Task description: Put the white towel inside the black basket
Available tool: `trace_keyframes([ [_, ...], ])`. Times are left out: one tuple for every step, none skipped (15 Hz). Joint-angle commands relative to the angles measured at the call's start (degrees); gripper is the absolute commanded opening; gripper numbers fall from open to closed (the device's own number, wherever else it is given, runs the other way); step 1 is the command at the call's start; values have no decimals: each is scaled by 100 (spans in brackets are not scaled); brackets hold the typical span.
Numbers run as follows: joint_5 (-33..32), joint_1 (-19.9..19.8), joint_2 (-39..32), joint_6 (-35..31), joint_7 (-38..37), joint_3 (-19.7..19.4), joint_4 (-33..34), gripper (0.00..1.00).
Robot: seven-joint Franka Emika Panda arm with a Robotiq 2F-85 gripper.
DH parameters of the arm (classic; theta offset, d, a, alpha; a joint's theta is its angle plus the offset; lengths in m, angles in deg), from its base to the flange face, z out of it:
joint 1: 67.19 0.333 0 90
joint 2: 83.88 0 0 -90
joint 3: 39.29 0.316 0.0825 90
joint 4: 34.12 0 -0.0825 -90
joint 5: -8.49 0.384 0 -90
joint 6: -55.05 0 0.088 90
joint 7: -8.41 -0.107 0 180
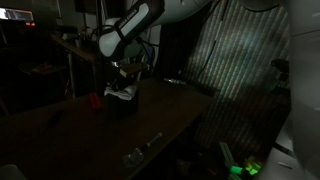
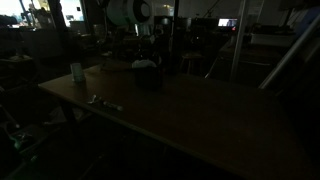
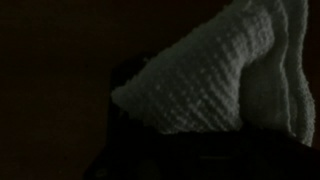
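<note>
**Towel at the basket's mouth**

We see the white towel [image 1: 122, 92] bunched at the top of the black basket [image 1: 123, 106], on the dark table [image 1: 150, 128]. The gripper [image 1: 126, 78] hangs just above. It is nearly closed, holding the towel. A small red object [image 1: 95, 99] sits beside the basket.

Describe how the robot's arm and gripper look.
The arm is made of smooth, rounded white links with dark joint sections. In an exterior view, one joint housing reads as a pale drum. The gripper is dark and blocky. Some cables and markings show despite the dim light.
</note>
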Motion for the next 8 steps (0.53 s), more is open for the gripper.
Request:
trace_keyframes([
  [463,-94,-436,342,309,144,279,4],
  [523,-98,-480,403,352,150,310,4],
  [581,-105,-513,479,397,150,337,4],
  [613,-113,-517,558,429,140,364,4],
  [628,-114,-528,618,439,125,395,4],
  [604,-114,-495,677,439,94,429,4],
  [593,-118,-478,714,443,82,455,4],
  [554,-117,-406,763,435,59,472,4],
])
